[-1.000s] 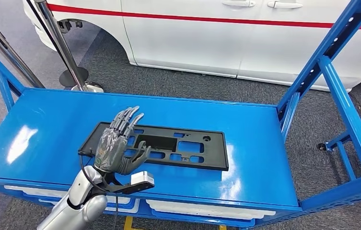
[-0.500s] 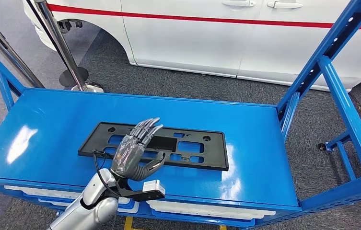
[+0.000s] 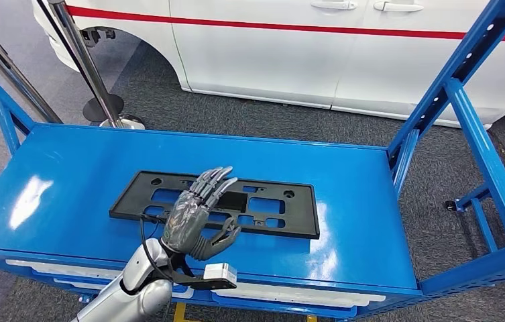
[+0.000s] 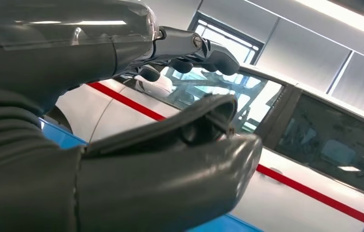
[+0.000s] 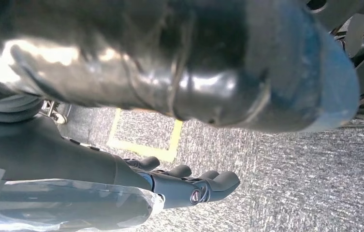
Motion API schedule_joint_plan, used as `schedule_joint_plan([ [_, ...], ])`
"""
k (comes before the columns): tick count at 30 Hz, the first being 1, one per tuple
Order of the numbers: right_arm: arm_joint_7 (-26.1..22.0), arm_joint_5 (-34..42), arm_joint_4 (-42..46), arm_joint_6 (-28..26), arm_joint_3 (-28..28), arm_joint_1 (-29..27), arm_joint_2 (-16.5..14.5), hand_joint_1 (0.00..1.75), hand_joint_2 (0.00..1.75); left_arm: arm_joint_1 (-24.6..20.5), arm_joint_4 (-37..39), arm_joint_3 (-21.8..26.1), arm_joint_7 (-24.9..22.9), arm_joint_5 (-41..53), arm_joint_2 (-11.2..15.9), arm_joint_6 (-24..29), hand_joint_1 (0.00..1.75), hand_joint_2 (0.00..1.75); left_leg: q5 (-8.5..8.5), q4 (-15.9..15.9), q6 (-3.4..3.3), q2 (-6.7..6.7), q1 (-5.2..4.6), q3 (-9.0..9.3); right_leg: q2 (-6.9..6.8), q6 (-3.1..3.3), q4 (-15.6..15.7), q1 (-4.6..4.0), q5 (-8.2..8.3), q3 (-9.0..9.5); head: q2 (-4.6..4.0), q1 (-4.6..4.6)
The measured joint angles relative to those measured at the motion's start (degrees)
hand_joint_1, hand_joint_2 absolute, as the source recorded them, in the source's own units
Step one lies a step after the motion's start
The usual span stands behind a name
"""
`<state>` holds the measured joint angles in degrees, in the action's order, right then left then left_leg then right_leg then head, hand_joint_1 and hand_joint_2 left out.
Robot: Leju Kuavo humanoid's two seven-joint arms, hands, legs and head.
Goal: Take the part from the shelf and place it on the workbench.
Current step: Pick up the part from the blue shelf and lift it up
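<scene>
Part [image 3: 263, 203]: flat black plate with cut-outs, lying mid-frame on the blue shelf [image 3: 68, 174]. Looks stiff, light, thin and awkwardly long; best gripped at the long near edge or through a cut-out. Left hand [image 3: 199, 215] hovers above it, fingers spread, holding nothing. Right hand [image 5: 184, 186] hangs over the floor, fingers loosely curled, empty. White and blue containers under the shelf top's near edge.

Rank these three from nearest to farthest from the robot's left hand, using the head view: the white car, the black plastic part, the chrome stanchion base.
1. black plastic part: flat on the blue shelf, directly under the left hand.
2. chrome stanchion base: on the floor beyond the shelf's far left edge.
3. white car: behind the shelf, across the back.
</scene>
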<state>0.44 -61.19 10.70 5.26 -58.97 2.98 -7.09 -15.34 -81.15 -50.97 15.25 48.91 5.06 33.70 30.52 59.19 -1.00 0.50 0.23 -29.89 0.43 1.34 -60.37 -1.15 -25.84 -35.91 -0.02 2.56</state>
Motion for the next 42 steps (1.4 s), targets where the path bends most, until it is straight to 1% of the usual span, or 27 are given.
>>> schedule_joint_plan([
  [7, 0.0, -0.05, -0.04, 0.33, 0.01, 0.04, 0.1, 0.0, 0.0, -0.16, 0.01, -1.29, 0.64, -2.75, -0.51, -2.08, 0.0, 0.0, 0.0, 0.0, 0.0, 0.0, 0.0, 0.0, 0.0, 0.0, 0.0, 0.01, 0.0, 0.01, 0.01, 0.0],
  [14, 0.0, -0.21, -0.1, 0.85, 0.38, 0.08, 0.28, 0.0, 0.0, 0.52, 1.14, -3.81, 0.86, -6.12, -2.27, -6.34, 0.0, 0.0, 0.02, 0.0, -0.02, 0.0, -0.01, 0.0, 0.0, 0.0, 0.01, 0.02, 0.0, 0.01, 0.01, 0.01],
  [21, 0.0, -0.32, -0.11, 0.87, 0.66, 0.08, 0.38, 0.0, 0.0, 0.49, 3.09, -5.15, 1.37, -7.63, -3.17, -7.54, 0.0, 0.0, 0.02, 0.0, -0.02, 0.0, -0.01, 0.01, 0.0, 0.0, 0.01, 0.02, 0.0, 0.01, 0.02, 0.0],
  [25, 0.0, -0.4, -0.14, 0.9, 0.8, 0.1, 0.43, 0.0, 0.0, 0.44, 5.19, -6.12, 2.13, -9.01, -3.62, -8.97, 0.0, 1.75, 0.02, 0.0, -0.02, 0.0, -0.01, 0.01, 0.0, 0.0, 0.01, 0.02, 0.0, 0.01, 0.0, 0.0],
  [32, 0.0, -0.69, -0.19, 0.95, 0.9, 0.13, 0.58, 0.0, 0.0, 0.32, 8.79, -8.1, 2.93, -9.76, -4.41, -9.92, 0.0, 1.75, 0.02, 0.0, -0.02, 0.0, -0.01, 0.01, 0.0, 0.0, 0.01, 0.02, 0.0, 0.01, 0.01, 0.0],
  [42, 0.0, -1.19, -0.21, 1.04, 1.02, 0.14, 0.75, 0.0, 0.0, -0.1, 11.35, -9.16, 1.37, -7.64, -4.45, -9.43, 0.0, 1.75, 0.02, 0.0, -0.02, 0.0, -0.01, 0.01, 0.0, 0.0, 0.01, 0.02, 0.0, 0.01, 0.01, 0.0],
])
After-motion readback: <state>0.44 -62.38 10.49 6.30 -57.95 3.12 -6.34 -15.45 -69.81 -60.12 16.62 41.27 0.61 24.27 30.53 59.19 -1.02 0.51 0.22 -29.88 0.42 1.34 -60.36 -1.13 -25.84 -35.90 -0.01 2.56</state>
